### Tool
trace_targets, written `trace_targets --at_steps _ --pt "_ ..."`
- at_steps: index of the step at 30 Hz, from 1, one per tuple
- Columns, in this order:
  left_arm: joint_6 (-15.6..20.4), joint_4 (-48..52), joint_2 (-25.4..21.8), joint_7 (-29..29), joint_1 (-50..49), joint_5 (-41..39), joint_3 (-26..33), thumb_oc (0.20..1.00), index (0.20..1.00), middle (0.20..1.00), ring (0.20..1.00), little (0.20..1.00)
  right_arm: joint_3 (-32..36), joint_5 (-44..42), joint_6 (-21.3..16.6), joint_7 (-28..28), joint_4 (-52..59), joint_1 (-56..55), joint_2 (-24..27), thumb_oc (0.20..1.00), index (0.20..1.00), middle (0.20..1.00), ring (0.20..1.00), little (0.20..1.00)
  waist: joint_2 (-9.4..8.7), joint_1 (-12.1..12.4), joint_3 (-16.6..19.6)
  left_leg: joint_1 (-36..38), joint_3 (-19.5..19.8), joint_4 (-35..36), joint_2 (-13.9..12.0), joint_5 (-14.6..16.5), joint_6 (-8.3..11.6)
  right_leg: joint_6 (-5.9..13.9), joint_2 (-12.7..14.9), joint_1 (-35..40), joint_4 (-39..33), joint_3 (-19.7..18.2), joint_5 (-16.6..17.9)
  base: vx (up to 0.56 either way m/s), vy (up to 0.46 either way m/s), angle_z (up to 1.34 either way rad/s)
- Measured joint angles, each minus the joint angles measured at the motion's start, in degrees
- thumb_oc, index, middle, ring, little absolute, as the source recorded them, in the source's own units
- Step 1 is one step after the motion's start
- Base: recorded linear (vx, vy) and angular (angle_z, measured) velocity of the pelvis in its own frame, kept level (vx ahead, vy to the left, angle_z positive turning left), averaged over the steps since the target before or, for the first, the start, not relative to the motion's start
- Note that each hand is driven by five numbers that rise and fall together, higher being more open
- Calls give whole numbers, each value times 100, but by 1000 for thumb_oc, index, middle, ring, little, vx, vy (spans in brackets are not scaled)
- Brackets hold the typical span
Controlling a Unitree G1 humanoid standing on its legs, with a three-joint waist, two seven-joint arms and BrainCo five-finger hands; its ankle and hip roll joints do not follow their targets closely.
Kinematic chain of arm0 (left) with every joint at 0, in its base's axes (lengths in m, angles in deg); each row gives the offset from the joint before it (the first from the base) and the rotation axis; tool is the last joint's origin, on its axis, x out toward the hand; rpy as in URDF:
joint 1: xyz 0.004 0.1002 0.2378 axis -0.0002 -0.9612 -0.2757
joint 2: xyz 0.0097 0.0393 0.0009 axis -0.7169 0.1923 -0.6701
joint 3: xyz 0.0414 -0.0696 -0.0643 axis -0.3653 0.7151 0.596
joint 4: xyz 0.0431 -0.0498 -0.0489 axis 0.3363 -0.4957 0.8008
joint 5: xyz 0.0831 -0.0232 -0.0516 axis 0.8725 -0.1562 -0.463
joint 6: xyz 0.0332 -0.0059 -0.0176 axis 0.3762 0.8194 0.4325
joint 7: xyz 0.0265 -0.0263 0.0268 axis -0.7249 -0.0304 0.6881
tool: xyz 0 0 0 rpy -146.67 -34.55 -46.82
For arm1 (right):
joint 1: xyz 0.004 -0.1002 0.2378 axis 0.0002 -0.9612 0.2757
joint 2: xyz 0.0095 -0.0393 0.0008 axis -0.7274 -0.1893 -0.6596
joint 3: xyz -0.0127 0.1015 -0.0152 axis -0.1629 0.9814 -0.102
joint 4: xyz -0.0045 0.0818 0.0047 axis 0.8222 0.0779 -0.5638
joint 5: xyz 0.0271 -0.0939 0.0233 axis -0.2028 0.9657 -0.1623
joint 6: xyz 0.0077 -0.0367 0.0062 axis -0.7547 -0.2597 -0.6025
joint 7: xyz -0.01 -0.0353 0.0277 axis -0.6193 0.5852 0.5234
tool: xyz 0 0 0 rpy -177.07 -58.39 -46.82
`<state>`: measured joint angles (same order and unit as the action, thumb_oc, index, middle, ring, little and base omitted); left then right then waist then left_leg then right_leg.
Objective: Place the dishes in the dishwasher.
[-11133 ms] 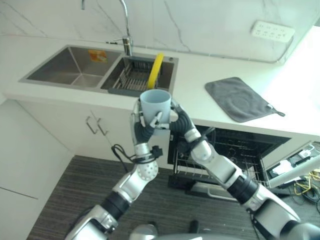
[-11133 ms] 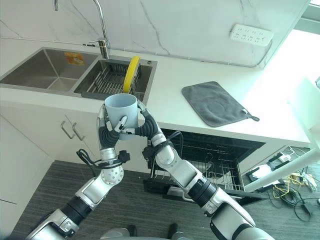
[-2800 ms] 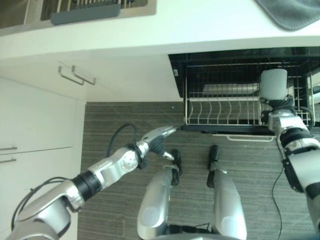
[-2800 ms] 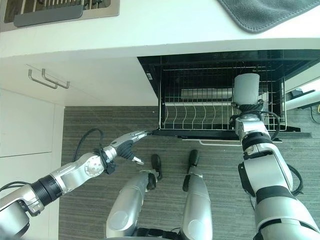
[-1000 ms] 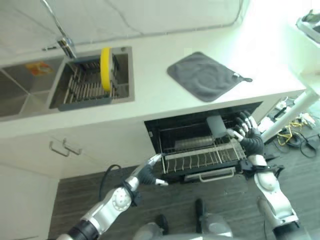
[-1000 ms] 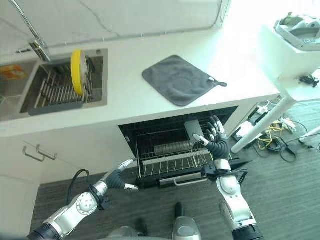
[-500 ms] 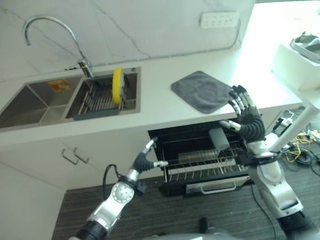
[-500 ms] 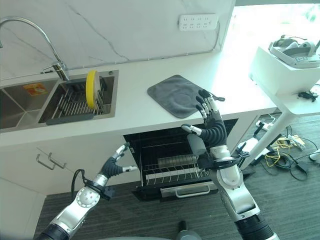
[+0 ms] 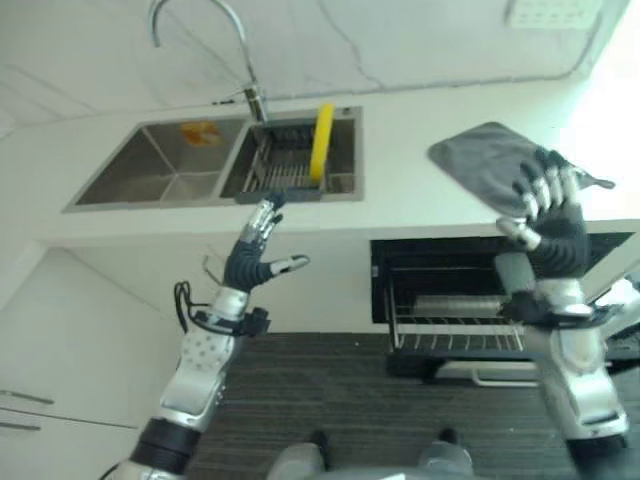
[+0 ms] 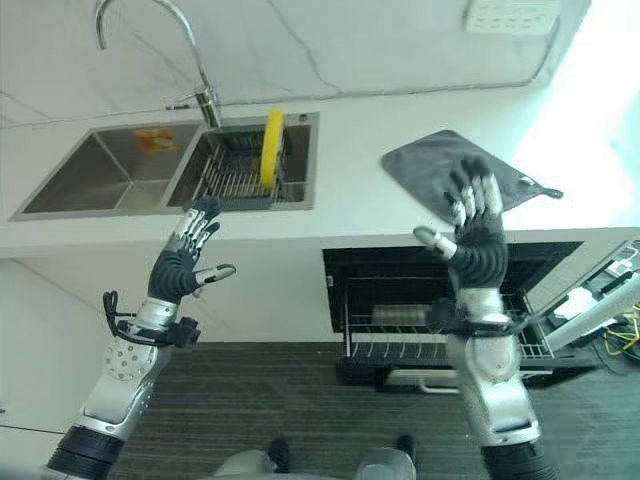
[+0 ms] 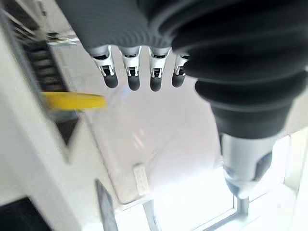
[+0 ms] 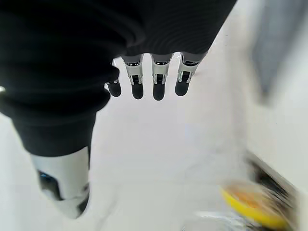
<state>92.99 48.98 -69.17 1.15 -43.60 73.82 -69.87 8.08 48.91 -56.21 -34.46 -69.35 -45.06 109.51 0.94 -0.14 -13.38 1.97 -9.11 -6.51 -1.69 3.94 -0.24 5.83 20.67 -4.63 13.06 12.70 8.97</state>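
A yellow plate [image 9: 321, 140] stands on edge in the dish rack [image 9: 290, 165] inside the right sink basin. Under the counter the dishwasher [image 9: 440, 275] is open, its wire rack [image 9: 455, 338] pulled out. A pale blue cup [image 9: 512, 272] stands in that rack, partly behind my right hand. My left hand [image 9: 252, 262] is raised in front of the counter edge below the sink, fingers [image 11: 131, 77] straight and holding nothing. My right hand [image 9: 550, 232] is raised in front of the counter edge above the dishwasher, fingers [image 12: 158, 82] straight and spread, also holding nothing.
A tall faucet [image 9: 240, 60] stands behind the sink, with a bare left basin [image 9: 150, 175]. A grey cloth [image 9: 485, 160] lies on the white counter to the right. A power strip [image 9: 550, 12] hangs on the wall. Cabinet handles [image 9: 212, 268] sit left of the dishwasher.
The camera has swung left. My left hand has opened wider and is now at the counter edge below the sink. My right hand stays raised and open; the cup remains in the rack.
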Motion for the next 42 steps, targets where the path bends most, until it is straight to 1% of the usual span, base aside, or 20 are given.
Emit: trace_targets --at_steps 2,5,6,10,13,18,20,22,23,24,25,27,30,33,35,37,38,39,41,42 --pt "-85 9 -29 -5 -45 -6 22 1000 1000 1000 1000 1000 -42 1 1 -41 15 -15 35 1000 1000 1000 1000 1000 93 -2 -7 239 -100 367 -23 -162 -162 189 -446 -68 847 263 -817 1 182 -51" --pt "-81 194 -201 -27 -94 -4 110 1000 1000 1000 1000 1000 31 16 -42 -37 110 51 123 1000 1000 1000 1000 1000 -13 16 37 232 -198 665 164 -305 -292 134 -846 -55 1170 570 -1328 9 29 -11" --pt "-79 275 -231 -30 -181 -4 149 1000 1000 1000 1000 1000 21 20 -41 -36 90 60 143 1000 1000 1000 1000 1000 -38 80 57 224 -275 712 238 -350 -325 -1 -1118 38 1125 698 -1596 15 -51 -15" --pt "-75 373 -225 -40 -320 4 207 1000 1000 1000 1000 1000 13 19 -90 -42 -109 91 149 1000 1000 1000 1000 1000 -38 90 59 215 -328 715 419 -348 -330 -198 -1341 294 701 648 -1815 44 -78 -3" --pt "-31 412 -218 -140 -446 10 265 1000 1000 1000 1000 1000 -11 14 -93 -69 -257 126 151 1000 1000 1000 1000 1000 -49 165 69 227 -552 742 529 -268 -358 -209 -1416 485 87 577 -1801 91 -83 -28" --pt "23 445 -205 -326 -561 231 254 1000 1000 1000 1000 1000 -14 -7 -95 -124 -260 73 260 1000 1000 1000 1000 1000 36 43 85 191 -635 617 399 -226 -288 -403 -1626 580 -262 432 -1690 72 -109 -20" --pt "104 446 -207 -437 -564 231 263 1000 1000 1000 1000 1000 -16 -9 -96 -222 -254 70 417 1000 1000 1000 1000 1000 36 67 88 47 -720 327 333 -114 -123 -512 -1621 419 -24 333 -1799 63 -106 -26" --pt "123 437 -173 -500 -562 237 266 1000 1000 1000 1000 1000 -18 -13 -135 -296 -311 72 446 1000 1000 1000 1000 1000 -30 111 69 -448 -517 -715 242 -57 -19 -713 -1583 302 157 223 -1976 141 -81 -18" --pt "124 419 -105 -496 -524 249 262 1000 1000 1000 1000 1000 -17 -17 -183 -335 -501 76 380 1000 1000 1000 1000 1000 -155 150 6 -1127 -293 -2018 170 -15 61 -762 -1533 340 142 144 -1967 184 87 -31" --pt "130 435 -34 -484 -592 270 252 1000 1000 1000 1000 1000 -28 -16 -172 -343 -528 24 388 1000 1000 1000 1000 1000 -147 257 -1 -1441 -112 -2361 106 59 88 -741 -1565 481 48 79 -1920 226 140 -34" --pt "137 438 -19 -463 -642 305 253 1000 1000 1000 1000 1000 -46 -14 -180 -350 -529 29 364 1000 1000 1000 1000 1000 -124 258 -10 -1556 76 -2204 79 72 114 -738 -1617 557 -5 33 -1930 269 224 -45" --pt "133 441 6 -456 -712 416 254 1000 1000 1000 1000 1000 -53 -7 -185 -367 -528 105 334 1000 1000 1000 1000 1000 23 326 -17 -1492 514 -967 1 -6 119 -688 -1759 677 -98 -227 -1921 306 279 -55" --pt "100 423 92 -458 -694 452 270 1000 1000 1000 1000 1000 -181 -2 -163 -364 -522 142 392 1000 1000 1000 1000 1000 262 359 -98 -1444 907 604 -278 -394 359 -587 -1916 948 -314 -569 -1879 258 251 -70" --pt "78 374 157 -431 -660 450 269 1000 1000 1000 1000 1000 -324 15 -146 -330 -518 135 499 1000 1000 1000 1000 1000 352 354 -174 -1511 1053 608 -539 -407 378 -600 -1871 1242 -321 -822 -1949 211 326 -62" --pt "101 312 177 -385 -645 447 266 1000 1000 1000 1000 1000 -321 15 -151 -337 -516 125 557 1000 1000 1000 1000 1000 323 354 -185 -1451 1183 312 -537 -408 368 -448 -1706 1376 -273 -1070 -2114 151 252 -57" --pt "107 253 172 -336 -663 434 265 1000 1000 1000 1000 1000 -247 13 -155 -342 -460 84 693 1000 1000 1000 1000 1000 376 297 -162 -1141 995 126 -509 -397 307 -216 -1547 1597 -345 -1153 -2246 234 289 -49" --pt "94 193 128 -253 -521 383 261 1000 1000 1000 1000 1000 -223 -10 -153 -346 -475 78 667 1000 1000 1000 1000 1000 265 204 -209 -873 695 273 -375 -884 278 -27 -1279 1831 -378 -1151 -2359 279 292 -51" --pt "81 214 23 -115 -440 376 212 1000 1000 1000 1000 1000 -233 -16 -158 -449 -464 84 512 1000 1000 1000 1000 1000 -4 280 -172 -762 550 242 -73 -1048 219 3 -922 1842 -369 -1044 -2338 233 234 -38" --pt "64 246 -151 -16 -252 386 142 1000 1000 1000 1000 1000 -216 -16 -160 -492 -420 101 240 1000 1000 1000 1000 1000 -164 255 -178 -744 463 242 140 -995 28 63 -621 1768 -276 -718 -2083 137 127 -27" --pt "42 249 -207 -21 -141 401 37 1000 1000 1000 1000 1000 -224 -17 -127 -574 -431 114 111 1000 1000 1000 1000 1000 -119 288 -200 -604 297 374 110 -974 -69 104 -555 1568 -19 -488 -1982 75 58 -75"
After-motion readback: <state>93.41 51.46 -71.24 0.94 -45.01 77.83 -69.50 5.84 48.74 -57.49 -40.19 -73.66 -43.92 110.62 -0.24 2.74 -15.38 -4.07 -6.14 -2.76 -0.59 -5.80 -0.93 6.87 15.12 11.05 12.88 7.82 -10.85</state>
